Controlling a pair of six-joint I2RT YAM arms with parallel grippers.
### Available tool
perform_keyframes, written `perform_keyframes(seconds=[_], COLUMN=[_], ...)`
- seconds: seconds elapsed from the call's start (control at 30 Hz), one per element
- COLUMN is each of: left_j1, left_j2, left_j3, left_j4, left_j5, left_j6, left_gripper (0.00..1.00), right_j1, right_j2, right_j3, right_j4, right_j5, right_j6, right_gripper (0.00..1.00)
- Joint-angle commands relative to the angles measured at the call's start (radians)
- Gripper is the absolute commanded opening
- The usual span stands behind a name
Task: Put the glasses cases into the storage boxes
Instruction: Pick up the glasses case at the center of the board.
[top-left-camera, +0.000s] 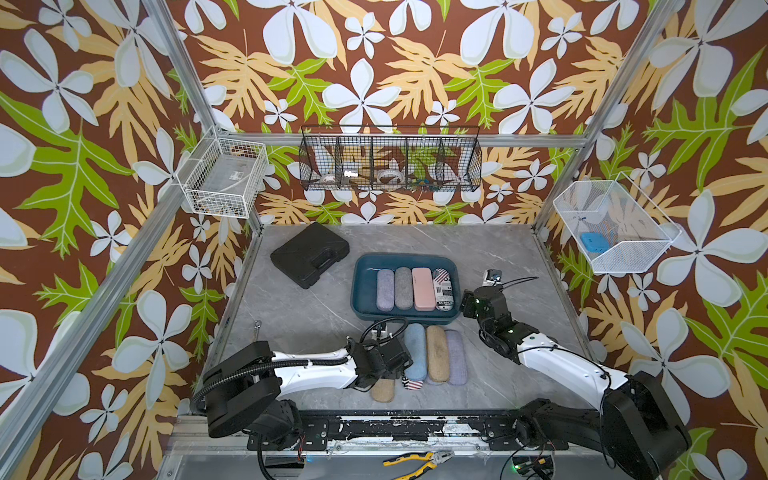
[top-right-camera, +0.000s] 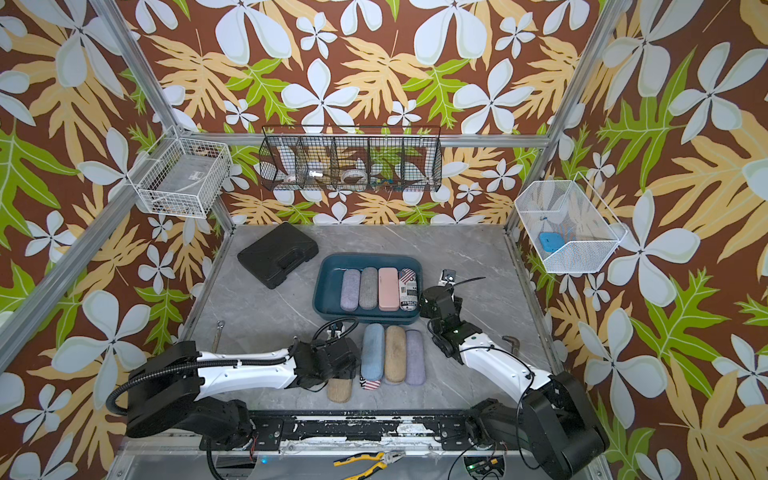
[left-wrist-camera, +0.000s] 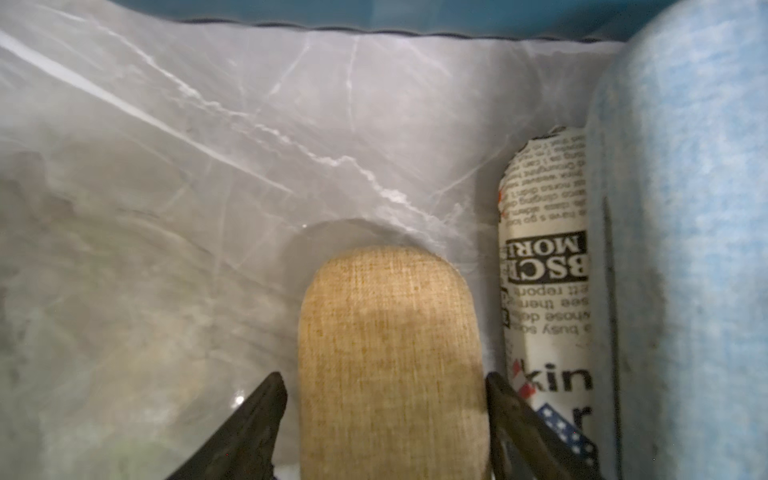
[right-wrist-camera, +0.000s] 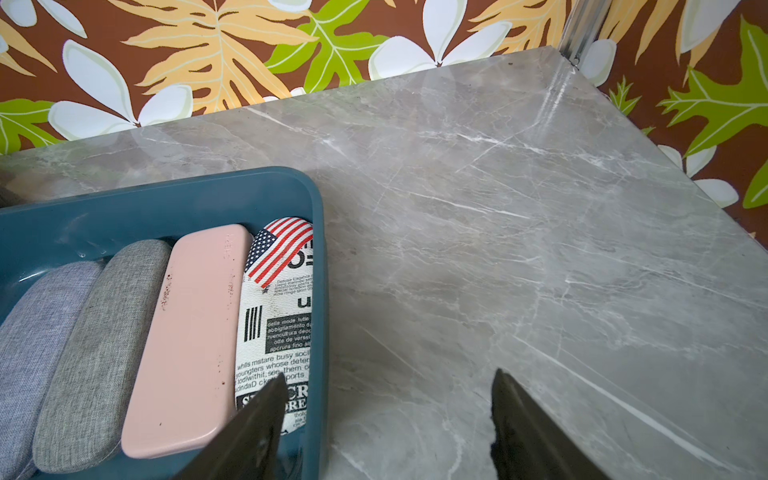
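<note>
Yellow-handled pliers (top-left-camera: 417, 463) lie on the front rail, nearest you. Note the left gripper (left-wrist-camera: 384, 382): its fingers straddle both long sides of the near tan case (left-wrist-camera: 390, 332) — not closed on it yet, with the case lying flat on the marble table (left-wrist-camera: 166, 166). Just beside that case sits the loose print case (left-wrist-camera: 544, 291), squeezed against the light blue case (left-wrist-camera: 685, 208).

In both top views the light blue case heads a row with the second tan case (top-left-camera: 437, 353) and the loose lavender case (top-left-camera: 456, 356). They lie side by side, touching, just in front of the teal tub (top-left-camera: 363, 286).

You have four in the tub, side by side: stowed lavender case (top-left-camera: 385, 289), grey case (top-left-camera: 403, 288), pink case (top-left-camera: 423, 288), flag-print case (top-left-camera: 443, 289).

Right gripper (right-wrist-camera: 388, 415) hangs open and empty at the tub's right wall — one finger over the flag-print case, its partner over bare table. Black tool case (top-left-camera: 309, 254) lies left of the tub, apart from it.
</note>
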Motion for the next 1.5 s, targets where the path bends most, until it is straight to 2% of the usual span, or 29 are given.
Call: perform_keyframes(seconds=[0.0,0.4,0.57,0.67,1.1,1.27,1.47], left_j1=[0.000,-0.002,-0.004,-0.005,0.000,0.033,0.118], left_j2=[-0.012,0.025,0.038,0.024,-0.093,-0.117,-0.158], left_j3=[-0.006,-0.016,-0.010,-0.003,0.139,0.207,0.242], left_j4=[-0.033,0.003,0.004,-0.011,-0.128,-0.136,-0.089], left_j5=[-0.006,0.012,0.014,0.006,-0.101,-0.120,-0.133], left_j6=[-0.005,-0.022,-0.023,-0.025,0.041,0.092,0.166], left_gripper=[0.75,0.73,0.62,0.58,0.56,0.56,0.56], right_j1=[-0.001,-0.001,0.000,-0.001,0.000,-0.001,-0.001], right_j2=[0.007,0.009,0.005,0.003,-0.010,-0.032,-0.054], right_j3=[-0.001,-0.001,-0.001,-0.002,0.005,-0.001,-0.004], right_j4=[0.017,0.017,0.014,0.013,0.003,0.001,-0.009], right_j5=[0.001,-0.001,0.003,0.004,0.006,0.008,0.011], right_j6=[0.008,0.012,0.009,0.010,0.005,0.002,-0.002], right_gripper=[0.76,0.76,0.76,0.76,0.76,0.76,0.76])
